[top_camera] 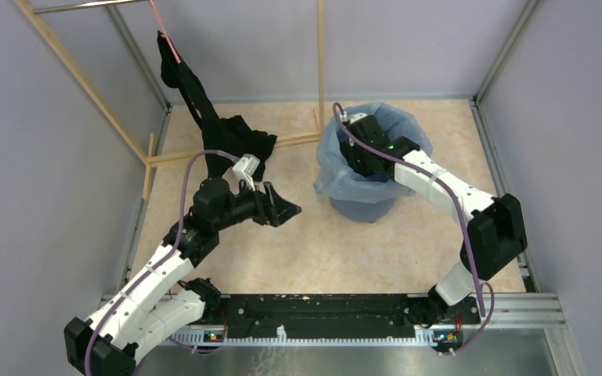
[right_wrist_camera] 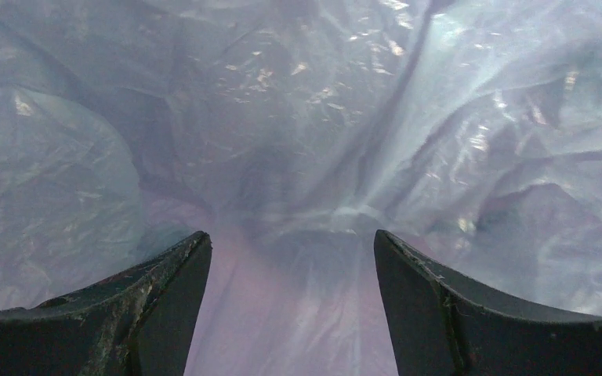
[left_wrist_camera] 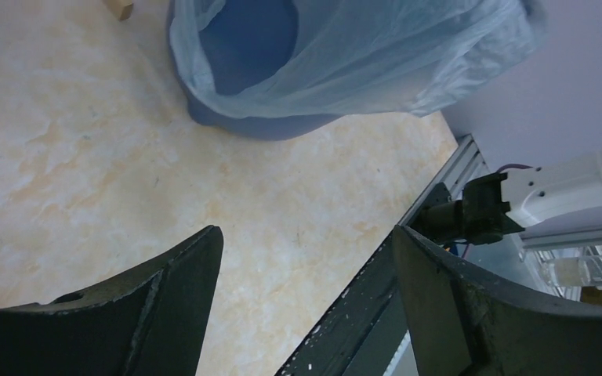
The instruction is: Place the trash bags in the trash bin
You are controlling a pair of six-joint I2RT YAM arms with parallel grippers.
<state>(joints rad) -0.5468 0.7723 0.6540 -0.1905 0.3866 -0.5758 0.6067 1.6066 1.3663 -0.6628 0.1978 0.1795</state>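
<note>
The blue trash bin [top_camera: 364,207] stands right of the table's middle, lined with the pale-blue trash bag [top_camera: 337,176], whose film drapes over the rim and down the left side. Both show in the left wrist view: bin [left_wrist_camera: 259,125], bag [left_wrist_camera: 376,55]. My right gripper [top_camera: 360,153] reaches down inside the bin, jaws open and empty, with wrinkled bag film [right_wrist_camera: 298,117] all around its fingers [right_wrist_camera: 157,298]. My left gripper [top_camera: 286,210] is open and empty, hovering over the table left of the bin, pointing toward it.
A black cloth garment [top_camera: 227,137] hangs from a pink hanger [top_camera: 165,35] at the back left and trails onto the table. A wooden frame [top_camera: 227,149] stands along the back. A metal rail [top_camera: 321,313] runs along the near edge.
</note>
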